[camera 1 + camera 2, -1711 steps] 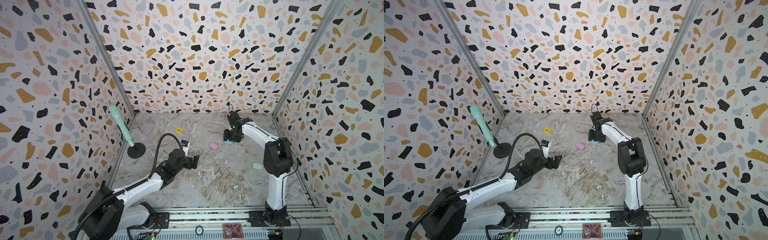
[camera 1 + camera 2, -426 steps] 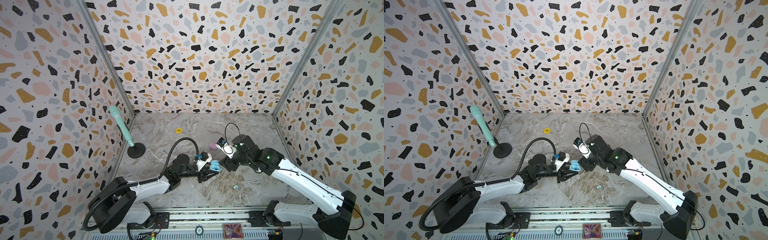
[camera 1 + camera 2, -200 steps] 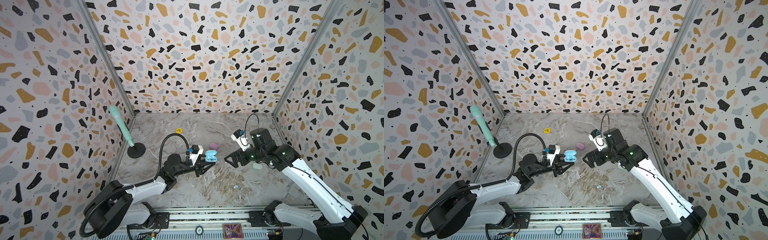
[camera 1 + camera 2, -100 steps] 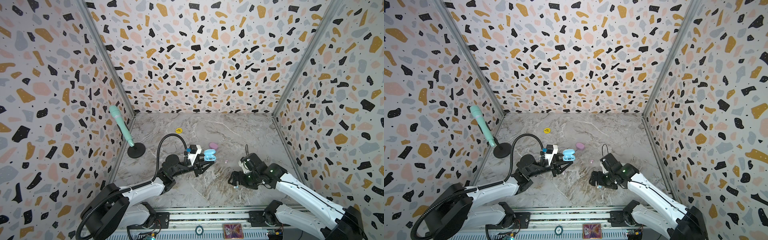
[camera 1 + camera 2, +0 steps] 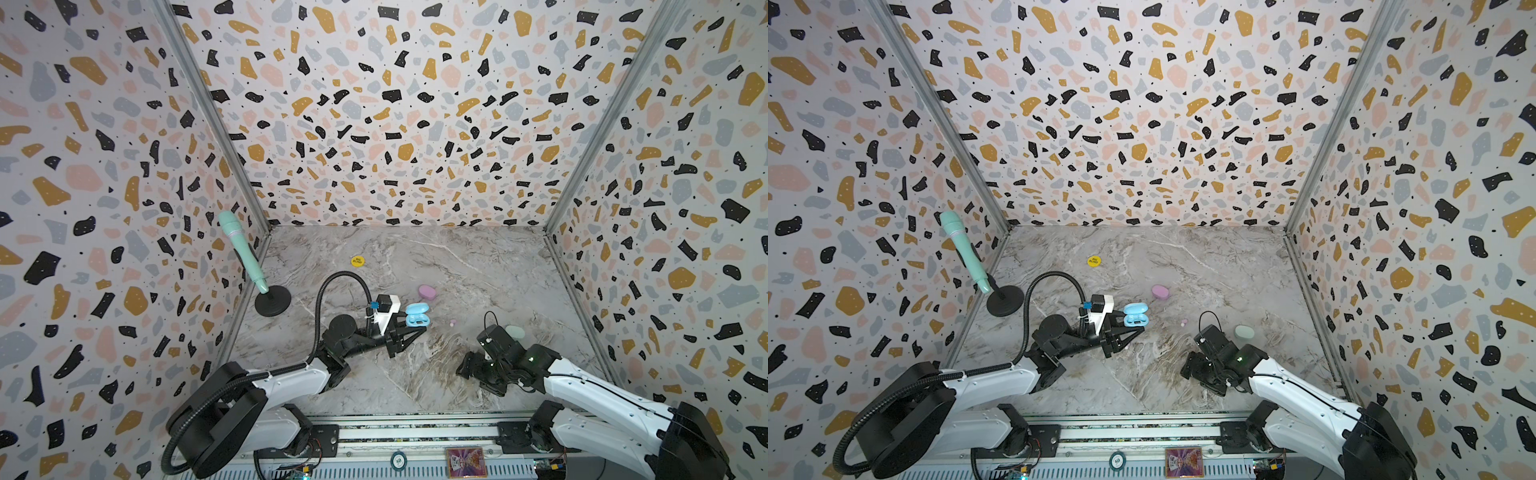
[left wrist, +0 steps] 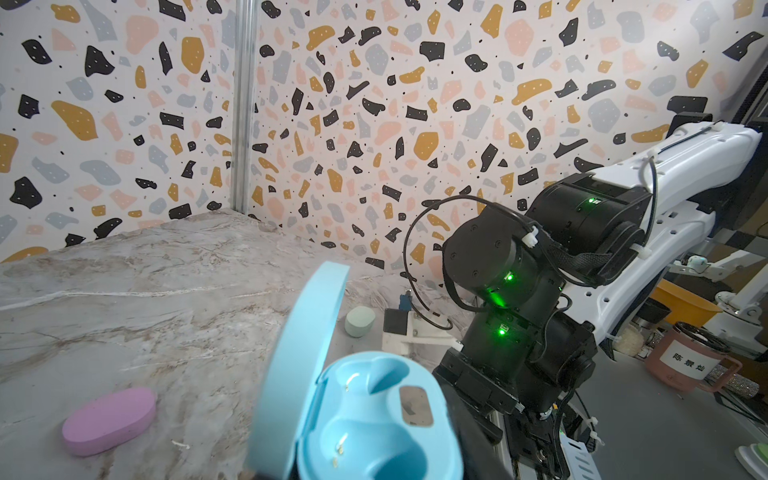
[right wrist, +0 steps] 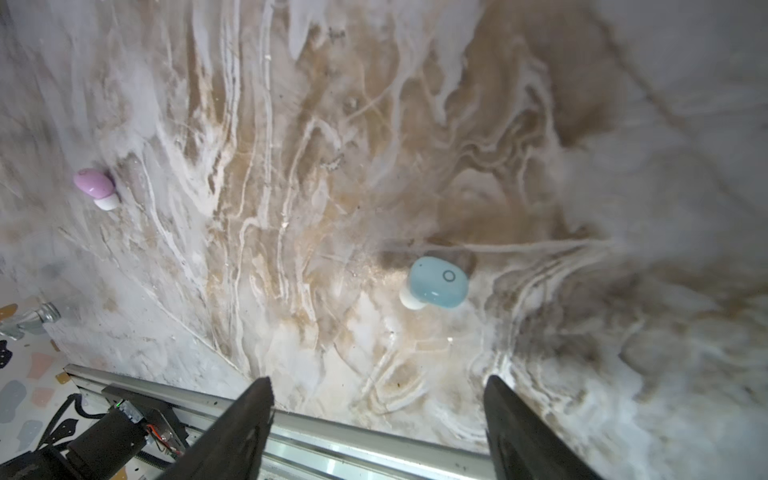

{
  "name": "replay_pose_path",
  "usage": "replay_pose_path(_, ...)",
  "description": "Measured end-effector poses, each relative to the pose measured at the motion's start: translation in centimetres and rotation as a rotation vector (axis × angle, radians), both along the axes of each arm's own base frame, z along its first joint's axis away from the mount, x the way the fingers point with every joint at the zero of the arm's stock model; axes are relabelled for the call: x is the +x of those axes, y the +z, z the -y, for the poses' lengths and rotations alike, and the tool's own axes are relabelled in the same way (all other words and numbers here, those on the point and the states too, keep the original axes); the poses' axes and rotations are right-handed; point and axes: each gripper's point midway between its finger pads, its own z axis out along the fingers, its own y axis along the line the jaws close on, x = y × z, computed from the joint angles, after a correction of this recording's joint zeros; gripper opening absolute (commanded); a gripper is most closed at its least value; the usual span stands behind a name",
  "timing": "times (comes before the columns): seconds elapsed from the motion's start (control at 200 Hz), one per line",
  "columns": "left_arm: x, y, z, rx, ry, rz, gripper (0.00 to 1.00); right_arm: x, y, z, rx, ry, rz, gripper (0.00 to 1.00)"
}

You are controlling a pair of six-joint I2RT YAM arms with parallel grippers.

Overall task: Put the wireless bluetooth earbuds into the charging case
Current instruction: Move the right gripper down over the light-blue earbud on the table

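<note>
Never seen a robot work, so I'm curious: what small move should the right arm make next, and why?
Probably lower the right tool over the blue bud and close: the jaws stand open, the bud lies free just ahead of them, and the blue case is open, wells empty.

**Robotics laboratory test cell.** Terrazzo-print wall panels [image 5: 395,124] on silver aluminium corner posts [image 6: 244,104] enclosed a grey marble-print tabletop [image 5: 478,266] on three sides, well beyond the left gripper [image 5: 417,325] and right gripper [image 5: 465,368]. On the near side of both grippers, a slotted aluminium base rail [image 5: 415,434] carried the arm mounts and exposed circuit boards [image 5: 299,471]. Far left of the left gripper stood a mint-green microphone on a black round stand [image 5: 245,257]. In the left wrist view, past the white right arm [image 6: 685,166], a yellow bin [image 6: 681,305] and a labelled pink mug [image 6: 690,361] sat outside the cell.
</note>
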Motion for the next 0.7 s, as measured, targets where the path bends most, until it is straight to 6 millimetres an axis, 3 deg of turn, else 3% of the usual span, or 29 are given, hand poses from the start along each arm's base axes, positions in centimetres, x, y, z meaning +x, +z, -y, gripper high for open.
replay_pose_path(0.431, -0.1, -1.0, 0.4, 0.016, -0.027, -0.015, 0.17, 2.4, -0.3, 0.7, 0.011, -0.085, 0.037, 0.77)
replay_pose_path(0.701, -0.1, -1.1, 0.4, 0.019, -0.027, -0.008, 0.17, 2.9, -1.3, 0.5, -0.006, -0.058, 0.012, 0.77)
